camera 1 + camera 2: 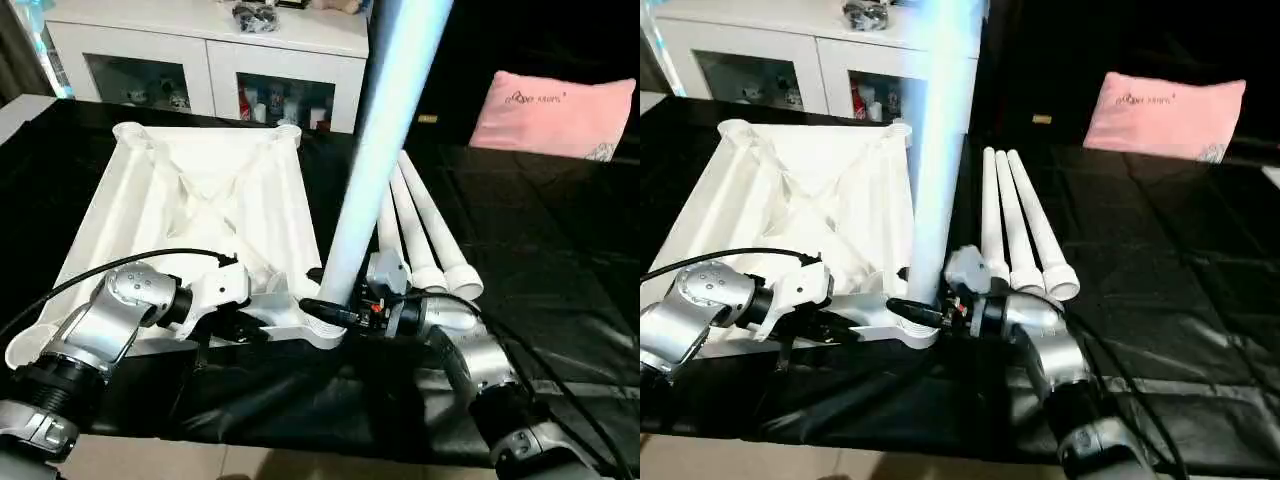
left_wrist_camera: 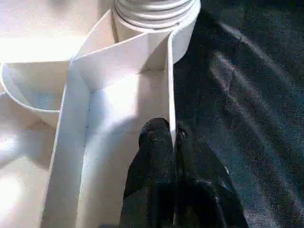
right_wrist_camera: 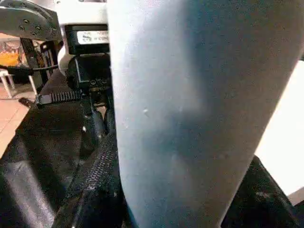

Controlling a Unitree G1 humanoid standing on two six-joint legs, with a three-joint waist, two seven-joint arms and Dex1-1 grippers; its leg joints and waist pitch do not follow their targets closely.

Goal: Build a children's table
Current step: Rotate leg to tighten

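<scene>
The children's table lies in parts on a black cloth. Its white tabletop point(image 1: 200, 200) rests upside down, ribs up. One white leg point(image 1: 385, 130) stands upright in the near right corner socket point(image 2: 154, 9). My right gripper point(image 1: 335, 308) is shut around this leg close to its base, and the leg point(image 3: 190, 118) sits between the black fingers point(image 3: 95, 190) in the right wrist view. My left gripper point(image 2: 171, 130) is shut on the tabletop's thin near rim wall point(image 2: 169, 85), just left of that socket. Three more legs point(image 1: 425, 230) lie side by side right of the tabletop.
A white glass-doored cabinet point(image 1: 210, 60) stands behind the table's far edge. A pink cushion point(image 1: 555, 110) lies at the far right. Black cables run along both forearms, and the cloth's near edge hangs just below my arms.
</scene>
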